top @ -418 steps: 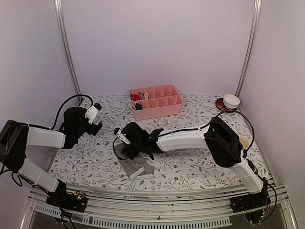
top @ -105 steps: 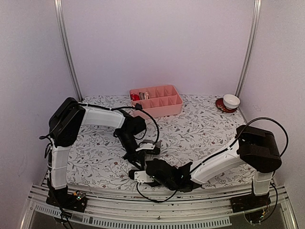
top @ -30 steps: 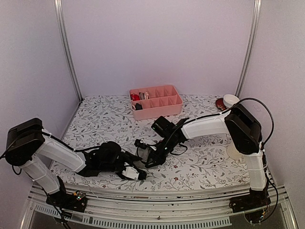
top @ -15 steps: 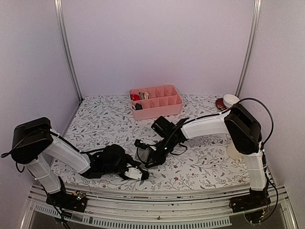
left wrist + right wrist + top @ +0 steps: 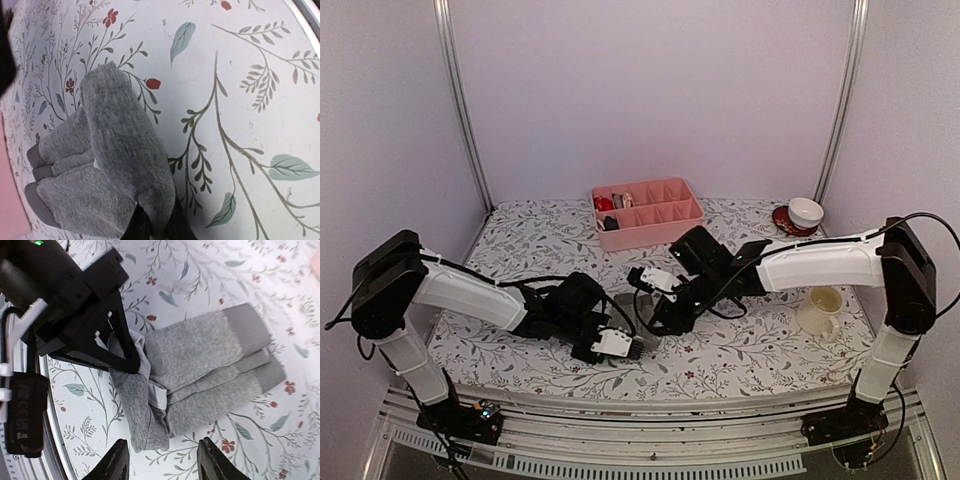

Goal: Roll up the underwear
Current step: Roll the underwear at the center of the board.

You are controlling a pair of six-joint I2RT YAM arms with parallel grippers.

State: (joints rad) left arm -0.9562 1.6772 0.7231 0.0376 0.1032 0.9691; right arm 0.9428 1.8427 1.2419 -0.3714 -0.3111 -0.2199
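Two arms meet over the near middle of the table [image 5: 520, 250], which has a flowered cover. The underwear [image 5: 200, 365] lies there as a grey bundle, folded over on itself in thick layers. A smoother grey band shows at the end turned away from the left arm.

The left gripper [image 5: 132, 365] lies low along the table and is pinched on the underwear. In the left wrist view its dark fingers [image 5: 172, 227] press together on a raised fold at the near end of the bundle. That fold stands up off the table, while the rest of the cloth lies flat.

The right gripper [image 5: 162, 455] hangs above the bundle with its fingers spread. Nothing is between them and they do not touch the cloth. From above, it sits just beyond the left one, on the tray side, with the cloth showing between them.

A pink tray [image 5: 645, 212] with dividers stands at the back of the table, well apart from the underwear. It holds a few small things in its left compartments, too small to name. A pale mug [image 5: 820, 310] stands on the right under the right arm. A white bowl [image 5: 806, 211] sits on a red saucer [image 5: 783, 220] in the far right corner.
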